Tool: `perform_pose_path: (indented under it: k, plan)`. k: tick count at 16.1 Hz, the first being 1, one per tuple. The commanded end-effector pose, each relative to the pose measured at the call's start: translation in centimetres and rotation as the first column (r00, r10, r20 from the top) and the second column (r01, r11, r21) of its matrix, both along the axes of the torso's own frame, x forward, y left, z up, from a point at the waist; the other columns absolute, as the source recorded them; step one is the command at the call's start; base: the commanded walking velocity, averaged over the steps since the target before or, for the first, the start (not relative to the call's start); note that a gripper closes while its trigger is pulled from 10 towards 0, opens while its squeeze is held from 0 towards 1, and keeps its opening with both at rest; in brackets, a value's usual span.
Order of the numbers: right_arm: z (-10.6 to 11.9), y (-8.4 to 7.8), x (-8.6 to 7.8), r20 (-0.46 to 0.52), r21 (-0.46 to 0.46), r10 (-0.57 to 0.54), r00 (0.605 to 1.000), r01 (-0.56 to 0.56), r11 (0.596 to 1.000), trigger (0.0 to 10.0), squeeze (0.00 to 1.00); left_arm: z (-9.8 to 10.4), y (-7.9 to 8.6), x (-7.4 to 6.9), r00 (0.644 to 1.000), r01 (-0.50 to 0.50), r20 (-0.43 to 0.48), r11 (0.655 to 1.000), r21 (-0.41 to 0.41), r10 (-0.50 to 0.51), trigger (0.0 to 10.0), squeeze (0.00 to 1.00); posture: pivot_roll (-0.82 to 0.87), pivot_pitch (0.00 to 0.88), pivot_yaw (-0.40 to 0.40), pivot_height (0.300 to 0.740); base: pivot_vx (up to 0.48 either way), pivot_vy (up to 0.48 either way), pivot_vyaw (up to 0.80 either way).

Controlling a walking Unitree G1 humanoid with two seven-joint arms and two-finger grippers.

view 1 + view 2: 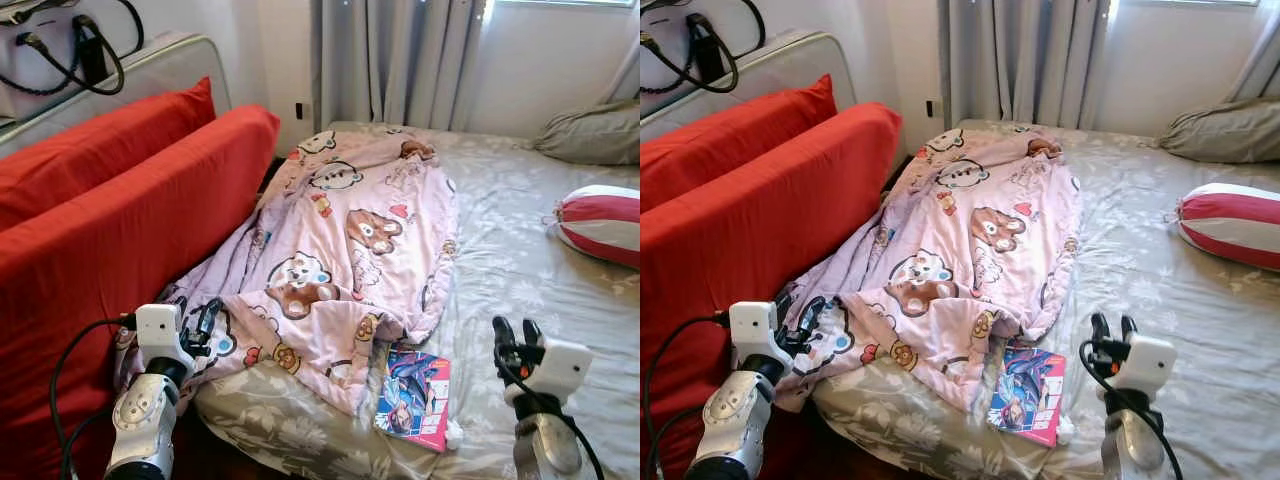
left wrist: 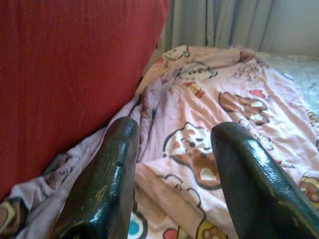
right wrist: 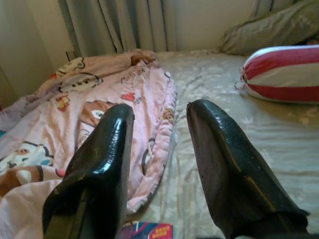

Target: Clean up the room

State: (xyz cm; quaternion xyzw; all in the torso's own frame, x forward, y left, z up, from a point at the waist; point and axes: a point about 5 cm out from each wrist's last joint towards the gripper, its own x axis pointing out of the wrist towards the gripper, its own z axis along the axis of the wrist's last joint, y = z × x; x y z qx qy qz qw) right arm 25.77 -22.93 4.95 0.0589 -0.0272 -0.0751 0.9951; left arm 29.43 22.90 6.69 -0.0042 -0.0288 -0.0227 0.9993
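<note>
- Left gripper [image 1: 203,325]: nearest the camera at lower left, fingers [image 2: 107,184] spread with nothing between them, raised over the near left corner of the bed.
- Red cushions [image 1: 120,215]: stood upright just to the left of the left gripper, along the bed's side.
- Pink cartoon-bear blanket [image 1: 345,250]: lay crumpled directly ahead of the left gripper, its near edge just beyond the fingertips, running away toward the grey curtains [image 1: 395,60].
- Comic book [image 1: 415,398]: lay flat on the floral sheet [image 1: 500,260] between the two grippers, one corner tucked under the blanket's hem.
- Right gripper [image 1: 517,330]: fingers [image 3: 224,164] apart and empty, over bare sheet, just right of the book.
- Red-and-white striped cushion [image 1: 600,222]: rested ahead and right of the right gripper.
- Grey pillow [image 1: 592,132]: lay beyond the striped cushion.
</note>
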Motion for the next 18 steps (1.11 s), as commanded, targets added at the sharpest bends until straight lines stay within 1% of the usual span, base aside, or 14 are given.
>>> perform_pose_path:
  k: [1,3,5,7,9,12,15,18]
  plan:
    - [0.3,0.5,0.0,0.000,-0.001,0.013,1.000,-0.013,1.000,10.0,0.00,0.1,0.1,-0.3,1.000,-0.002,-0.001,1.000,-0.011,0.002,10.0,0.00,-0.03,0.022,0.018,0.740,0.000,0.000,0.00]
    - [1.6,1.1,0.3,0.021,0.001,0.026,0.999,-0.026,1.000,10.0,0.00,0.4,-0.3,-0.6,1.000,0.003,0.008,1.000,-0.026,-0.003,10.0,0.00,-0.03,0.022,0.012,0.740,0.000,0.000,0.00]
    - [2.1,1.4,0.3,0.031,-0.007,0.034,0.999,-0.034,0.999,10.0,0.00,0.7,-0.4,-0.7,1.000,0.004,0.018,1.000,-0.030,-0.004,10.0,0.00,-0.03,0.012,0.004,0.740,0.000,0.000,0.00]
    - [2.2,1.5,-0.1,0.016,-0.028,0.044,0.999,-0.044,0.999,10.0,0.00,0.8,-0.3,-1.1,1.000,0.001,0.013,0.999,-0.034,0.000,10.0,0.00,-0.03,0.008,-0.008,0.740,0.000,0.000,0.00]
    - [2.2,1.5,-0.5,-0.002,-0.028,0.041,0.999,-0.041,0.999,10.0,0.00,0.6,-0.1,-1.3,1.000,-0.024,0.004,0.999,-0.046,0.025,10.0,0.00,-0.02,0.000,-0.023,0.740,0.000,0.000,0.00]
    - [2.5,1.9,0.2,-0.012,-0.042,0.044,0.999,-0.044,0.998,10.0,0.00,0.5,-0.3,-1.3,1.000,-0.018,-0.002,0.998,-0.058,0.018,10.0,0.00,-0.01,0.000,-0.031,0.740,0.000,0.000,0.00]
    - [2.5,2.3,0.5,-0.032,-0.039,0.055,0.998,-0.057,0.998,10.0,0.00,0.5,-0.4,-1.3,1.000,-0.014,-0.006,0.998,-0.062,0.014,10.0,0.00,-0.01,0.000,-0.053,0.740,0.000,0.000,0.00]
    - [2.9,1.9,0.5,-0.032,-0.055,0.038,0.999,-0.039,0.998,10.0,0.00,0.4,-0.5,-1.4,1.000,-0.015,-0.008,0.998,-0.069,0.015,10.0,0.00,-0.01,0.000,-0.053,0.740,0.000,0.000,0.00]
